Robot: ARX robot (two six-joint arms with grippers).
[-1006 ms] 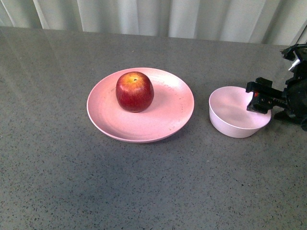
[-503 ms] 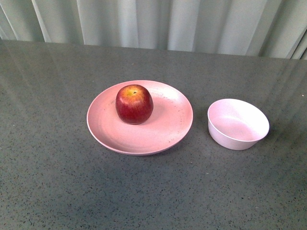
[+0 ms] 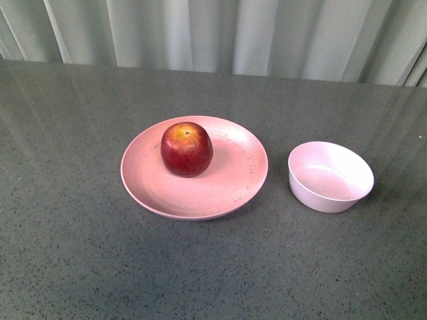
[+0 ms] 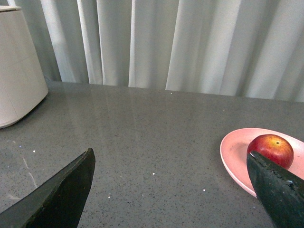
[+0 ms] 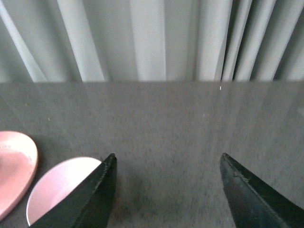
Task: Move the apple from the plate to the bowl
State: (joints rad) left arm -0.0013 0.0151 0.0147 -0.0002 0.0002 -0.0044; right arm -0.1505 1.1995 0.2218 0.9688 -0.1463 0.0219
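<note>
The dark-red apple [image 3: 187,149] with a yellow-orange top sits on the wide pink plate [image 3: 233,180] at the table's middle. The small pale pink bowl [image 3: 330,177] stands empty to the right of the plate. Neither arm shows in the front view. My left gripper [image 4: 170,156] is open and empty over bare table; the apple [image 4: 270,149] and the plate [image 4: 235,154] lie beside one finger. My right gripper [image 5: 167,156] is open and empty; the bowl [image 5: 57,190] lies beside one finger, with the plate's edge [image 5: 16,166] beyond it.
The grey speckled table [image 3: 80,253] runs back to pale curtains [image 3: 213,33]. A white rounded container [image 4: 19,66] stands on the table in the left wrist view.
The right arm, beside the bowl one second ago, has left the front view. The front view has shifted, so plate, apple and bowl show lower in the picture.
</note>
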